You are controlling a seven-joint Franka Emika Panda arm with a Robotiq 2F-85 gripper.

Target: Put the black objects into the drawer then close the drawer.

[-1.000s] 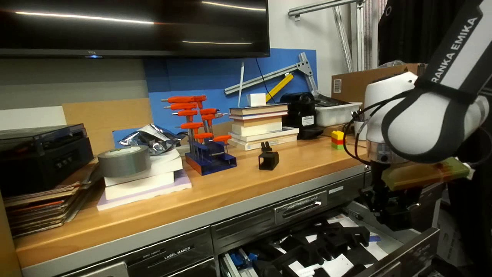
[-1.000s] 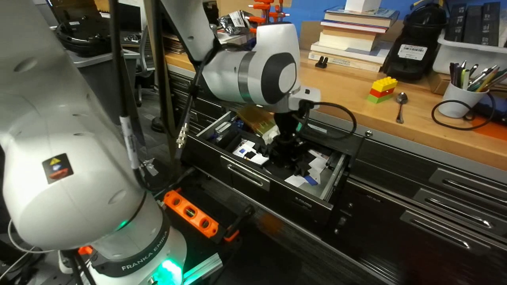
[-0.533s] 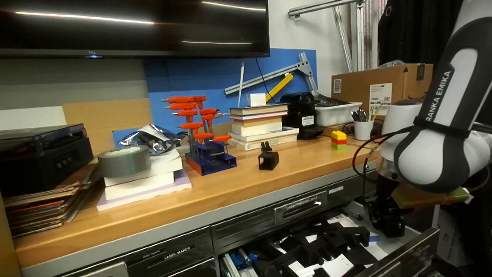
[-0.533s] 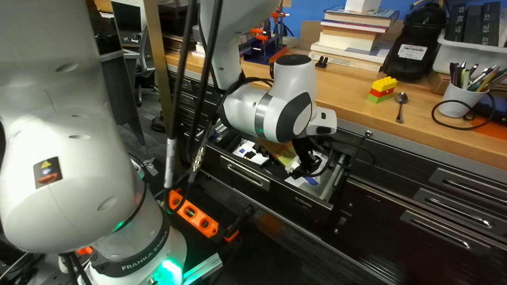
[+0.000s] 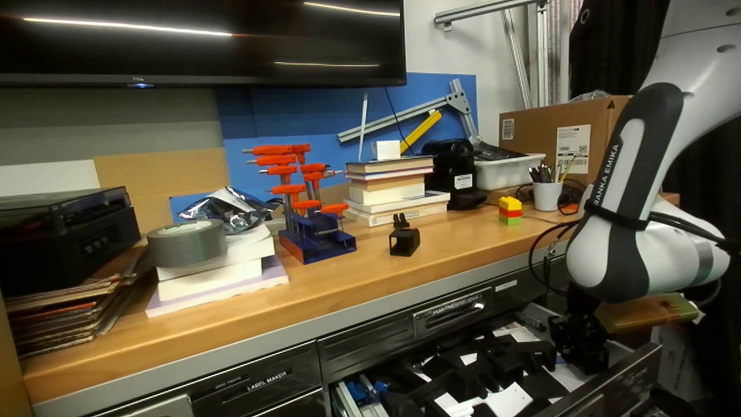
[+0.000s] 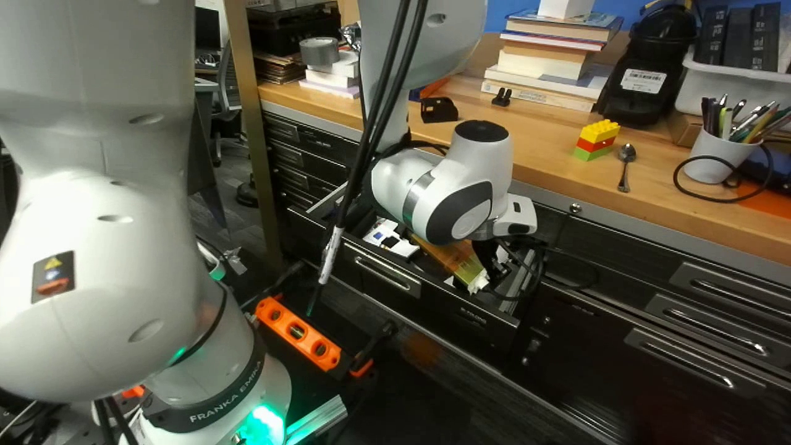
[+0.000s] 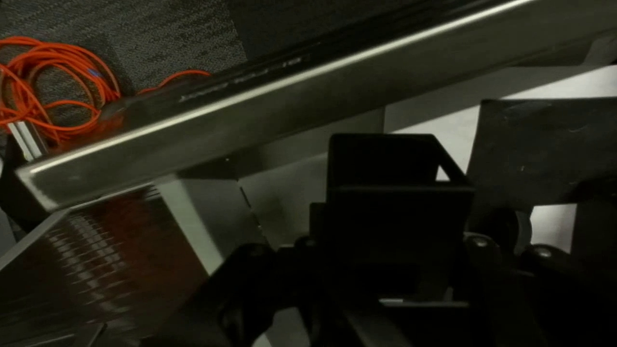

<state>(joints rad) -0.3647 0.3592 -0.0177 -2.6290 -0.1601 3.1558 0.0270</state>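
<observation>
Your arm bends down over the open drawer, the gripper clamped on a hollow black piece. You have bare drawer floor between that piece and the side wall; black parts crowd its other side. A boxy black piece and a small two-pronged one stand apart on the surface. In the wrist view, shadow swallows your grip's contact edges.
</observation>
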